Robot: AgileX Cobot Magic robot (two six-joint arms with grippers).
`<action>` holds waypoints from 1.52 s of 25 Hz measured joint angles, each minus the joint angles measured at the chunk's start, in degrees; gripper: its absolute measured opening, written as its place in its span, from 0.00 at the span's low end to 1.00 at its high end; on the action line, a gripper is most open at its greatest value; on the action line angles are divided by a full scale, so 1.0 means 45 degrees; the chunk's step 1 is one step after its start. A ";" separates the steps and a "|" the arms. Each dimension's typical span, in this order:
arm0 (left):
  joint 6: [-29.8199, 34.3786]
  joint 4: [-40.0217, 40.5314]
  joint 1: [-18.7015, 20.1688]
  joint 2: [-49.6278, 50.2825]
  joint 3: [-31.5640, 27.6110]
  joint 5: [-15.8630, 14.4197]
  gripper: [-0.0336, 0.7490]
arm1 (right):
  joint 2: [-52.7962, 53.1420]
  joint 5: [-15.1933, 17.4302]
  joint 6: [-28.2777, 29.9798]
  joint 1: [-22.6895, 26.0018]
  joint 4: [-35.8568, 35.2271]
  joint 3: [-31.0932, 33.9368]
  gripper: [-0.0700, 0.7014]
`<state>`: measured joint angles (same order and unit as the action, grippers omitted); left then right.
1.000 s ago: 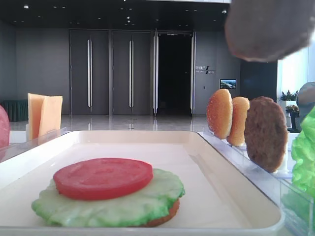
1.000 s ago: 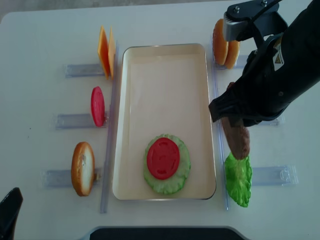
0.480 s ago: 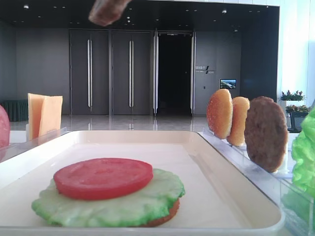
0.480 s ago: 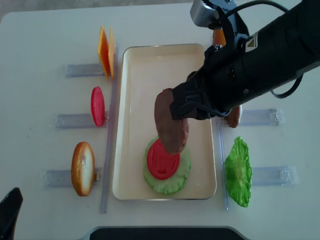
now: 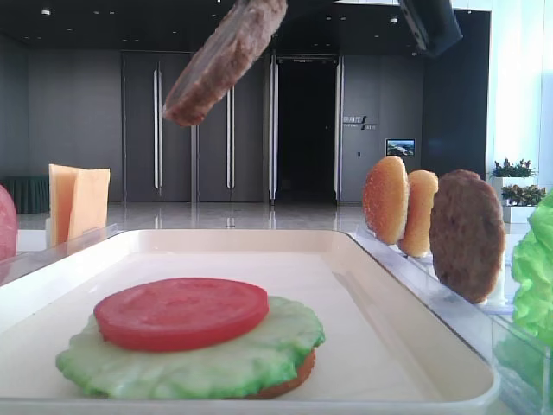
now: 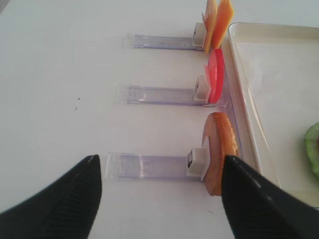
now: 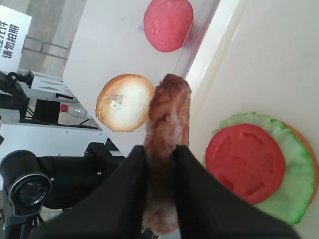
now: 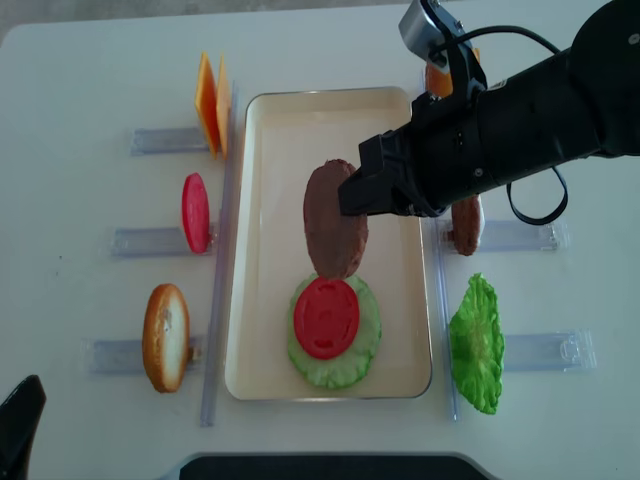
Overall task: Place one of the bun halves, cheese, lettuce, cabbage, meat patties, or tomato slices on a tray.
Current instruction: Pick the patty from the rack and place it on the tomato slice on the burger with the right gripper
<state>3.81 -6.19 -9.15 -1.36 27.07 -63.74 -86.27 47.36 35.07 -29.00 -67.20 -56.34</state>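
My right gripper (image 7: pixel 159 149) is shut on a greyish-brown meat patty (image 8: pixel 334 222), gripping it edge-on. The patty (image 5: pixel 223 62) hangs tilted in the air over the middle of the cream tray (image 8: pixel 300 150), just beyond a stack lying there. That stack is a red tomato slice (image 8: pixel 326 316) on lettuce (image 8: pixel 348 368) over a bun half. In the right wrist view the patty (image 7: pixel 168 114) rises between my black fingers. My left gripper (image 6: pixel 160 167) stands open over the table at the near left, with nothing between its fingers.
Clear holders left of the tray carry cheese (image 8: pixel 209 98), a tomato slice (image 8: pixel 195 212) and a bun half (image 8: pixel 165 336). To the right stand a darker patty (image 8: pixel 465 226), bun halves (image 5: pixel 397 203) and green lettuce (image 8: pixel 477 345).
My right gripper has carried the patty from the right-hand holders across to above the tray. It is still at about the same height over the table.
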 joint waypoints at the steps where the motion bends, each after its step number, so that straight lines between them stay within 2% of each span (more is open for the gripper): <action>1: 0.0000 0.0000 0.0000 0.0000 0.0000 0.0000 0.78 | -0.0036 0.0045 0.0087 0.0000 -0.0012 0.0000 0.25; 10: 0.0000 0.0000 0.0000 0.0000 0.0000 0.0000 0.78 | -0.0794 0.0299 0.0281 -0.0659 -0.0262 0.0000 0.25; 17: -0.0003 0.0000 0.0000 0.0000 0.0000 0.0000 0.78 | -0.1761 0.0464 0.2863 -0.0769 -0.2979 0.1080 0.25; 23: -0.0013 0.0000 0.0000 0.0000 0.0000 0.0000 0.78 | -0.2047 0.0364 0.3693 -0.0769 -0.3334 0.1135 0.25; 32: -0.0013 0.0000 0.0000 0.0000 0.0000 0.0000 0.78 | -0.2047 0.0005 0.4106 -0.0769 -0.3335 0.1164 0.25; 38: -0.0013 0.0000 0.0000 0.0000 0.0000 0.0000 0.78 | -0.2047 -0.0154 0.4555 -0.0712 -0.3627 0.1887 0.25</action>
<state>3.75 -6.19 -9.15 -1.36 27.07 -63.74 -95.48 46.66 55.57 -32.21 -83.52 -47.84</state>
